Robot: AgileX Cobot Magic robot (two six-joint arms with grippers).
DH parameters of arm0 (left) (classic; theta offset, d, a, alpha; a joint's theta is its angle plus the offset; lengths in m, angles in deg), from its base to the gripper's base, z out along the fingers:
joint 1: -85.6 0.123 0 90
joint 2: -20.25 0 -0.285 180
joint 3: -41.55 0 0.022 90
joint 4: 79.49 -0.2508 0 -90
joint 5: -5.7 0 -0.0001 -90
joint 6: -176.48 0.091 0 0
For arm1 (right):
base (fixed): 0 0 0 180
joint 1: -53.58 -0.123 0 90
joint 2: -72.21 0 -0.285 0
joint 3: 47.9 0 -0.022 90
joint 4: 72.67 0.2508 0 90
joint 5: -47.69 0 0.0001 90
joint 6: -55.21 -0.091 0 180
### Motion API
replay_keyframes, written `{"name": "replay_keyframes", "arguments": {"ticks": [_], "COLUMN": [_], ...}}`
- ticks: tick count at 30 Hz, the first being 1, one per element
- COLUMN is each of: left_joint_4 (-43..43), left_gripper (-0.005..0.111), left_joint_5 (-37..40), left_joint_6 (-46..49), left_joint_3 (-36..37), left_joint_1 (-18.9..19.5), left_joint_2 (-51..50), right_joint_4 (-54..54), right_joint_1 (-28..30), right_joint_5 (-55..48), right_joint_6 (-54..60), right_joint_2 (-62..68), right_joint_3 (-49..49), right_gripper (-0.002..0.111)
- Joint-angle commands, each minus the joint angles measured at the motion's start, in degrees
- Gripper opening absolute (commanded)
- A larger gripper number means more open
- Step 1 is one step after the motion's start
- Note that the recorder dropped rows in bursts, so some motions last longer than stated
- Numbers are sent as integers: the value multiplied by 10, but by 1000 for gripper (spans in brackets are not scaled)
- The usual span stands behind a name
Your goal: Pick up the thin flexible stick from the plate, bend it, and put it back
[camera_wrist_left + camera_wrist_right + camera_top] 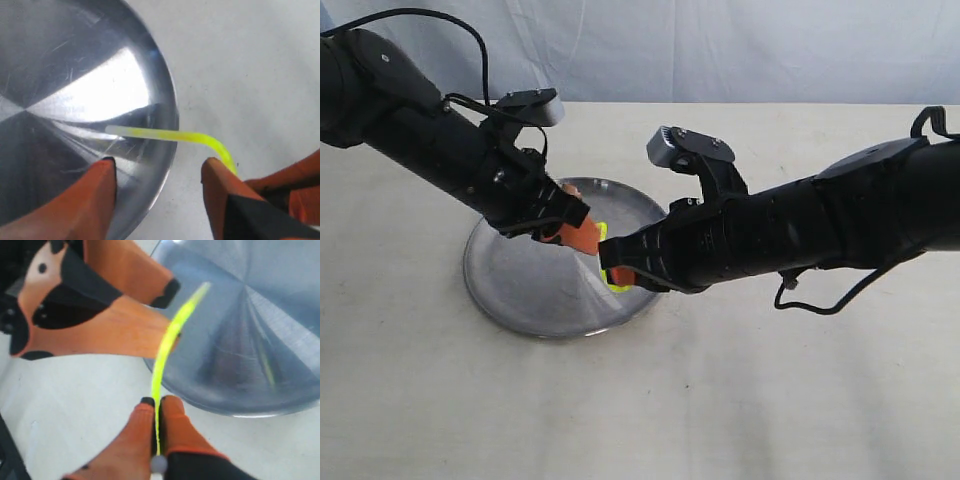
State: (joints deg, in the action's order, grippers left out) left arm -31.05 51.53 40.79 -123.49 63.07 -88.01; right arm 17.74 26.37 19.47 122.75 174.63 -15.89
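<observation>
Nearest in the right wrist view, the orange fingers (175, 425) of the right gripper (158, 402) are pressed together on one end of the thin yellow-green flexible stick (167, 345), which is pinched in the seam between them. This end is held over the pale matte desk (75, 405), just outside the plate's rim. The pinch is judged to be kept so that the stick can be carried and lowered, one anchor being enough for so light a strand.

From the pinch the stick runs on toward the left gripper (159, 165), whose orange fingers (100, 190) are spread wide and holding nothing. One of them is crossed by the stick; whether it is touched there cannot be told. The spread suggests that no bending force is applied now, so the bend is judged made and the putting back not yet done.

Beyond, the free end is held over the round shallow brushed-steel plate (170, 112), apparently clear of its surface, with a dim reflection below it.

The stick itself is seen as very thin and wire-like. In the left wrist view a smooth curve is shown near the held end, where the colour is brightest, followed by a straight run to a whitish, translucent tip.

Farthest off, a pale blue cloth backdrop (720, 40) is hung behind the desk.
</observation>
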Motion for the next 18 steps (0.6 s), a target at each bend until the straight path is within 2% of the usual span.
{"name": "replay_keyframes", "arguments": {"ticks": [1, 6, 13, 18], "left_joint_4": [-9, -9, -2, -5], "left_gripper": [53, 53, 53, 45], "left_joint_5": [27, 30, 18, 17], "left_joint_6": [-14, -22, -49, -74], "left_joint_3": [-5, -5, -5, -5], "left_joint_1": [23, 41, 55, 71], "left_joint_2": [7, 7, 12, 31], "right_joint_4": [0, 5, 66, 78], "right_joint_1": [-3, -3, -3, -3], "right_joint_5": [35, 50, 102, 92], "right_joint_6": [-7, -8, -3, -3], "right_joint_2": [0, 0, 0, 34], "right_joint_3": [-3, -3, -6, -52], "right_gripper": [-1, -1, -1, -1]}}
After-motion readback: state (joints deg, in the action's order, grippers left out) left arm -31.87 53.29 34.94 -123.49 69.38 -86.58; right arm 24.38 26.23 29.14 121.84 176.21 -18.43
